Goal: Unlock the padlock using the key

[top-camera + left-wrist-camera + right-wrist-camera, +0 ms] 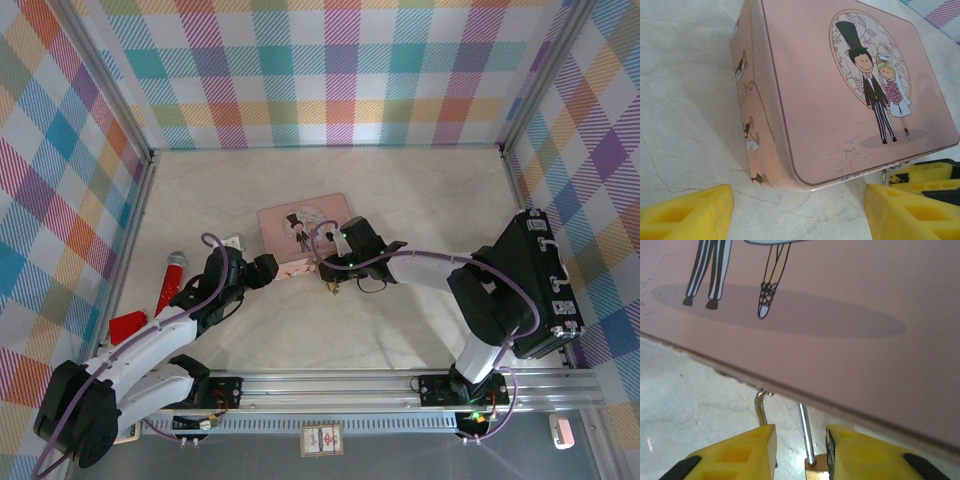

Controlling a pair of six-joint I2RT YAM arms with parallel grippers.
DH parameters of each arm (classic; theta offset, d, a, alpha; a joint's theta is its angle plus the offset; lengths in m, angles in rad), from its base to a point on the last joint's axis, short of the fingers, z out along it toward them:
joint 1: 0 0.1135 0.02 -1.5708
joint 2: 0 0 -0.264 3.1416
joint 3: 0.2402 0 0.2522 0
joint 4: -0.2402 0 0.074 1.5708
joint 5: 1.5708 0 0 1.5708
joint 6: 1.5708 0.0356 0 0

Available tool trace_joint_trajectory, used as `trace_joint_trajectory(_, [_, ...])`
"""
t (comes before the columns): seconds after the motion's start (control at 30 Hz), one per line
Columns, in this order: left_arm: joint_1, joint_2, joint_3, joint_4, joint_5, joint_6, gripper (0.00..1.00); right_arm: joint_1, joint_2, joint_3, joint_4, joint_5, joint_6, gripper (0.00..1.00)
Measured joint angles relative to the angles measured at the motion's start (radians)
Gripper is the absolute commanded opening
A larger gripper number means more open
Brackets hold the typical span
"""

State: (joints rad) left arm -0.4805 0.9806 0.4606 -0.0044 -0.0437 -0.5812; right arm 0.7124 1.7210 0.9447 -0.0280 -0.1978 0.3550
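Observation:
The pink picture case (300, 232) lies on the marble table. At its near edge hangs the tiny brass padlock (816, 470), its silver shackle (805, 427) hooked under the lid's rim. My right gripper (801, 430) is closing on the padlock, one yellow finger on each side of the shackle; from above it (333, 272) sits at the case's front right corner. My left gripper (799, 190) is open with nothing between its fingers, at the case's (840, 100) near left corner (272, 268). The key is hidden.
A red microphone-like stick (170, 285) and a red block (128, 326) lie at the left. A black case (545, 285) stands by the right wall. A small white object (232, 241) sits left of the pink case. Plaid walls surround the table.

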Motion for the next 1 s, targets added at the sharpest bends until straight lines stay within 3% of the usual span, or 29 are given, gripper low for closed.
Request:
trace_joint_trajectory(0.63, [0.021, 0.218, 0.064, 0.069, 0.097, 0.056, 0.67, 0.0, 0.05, 0.021, -0.015, 0.002, 0.006, 0.22])
trace_joint_trajectory(1.0, [0.018, 0.307, 0.126, 0.073, 0.138, 0.075, 0.64, 0.001, 0.057, 0.028, -0.014, 0.006, 0.037, 0.11])
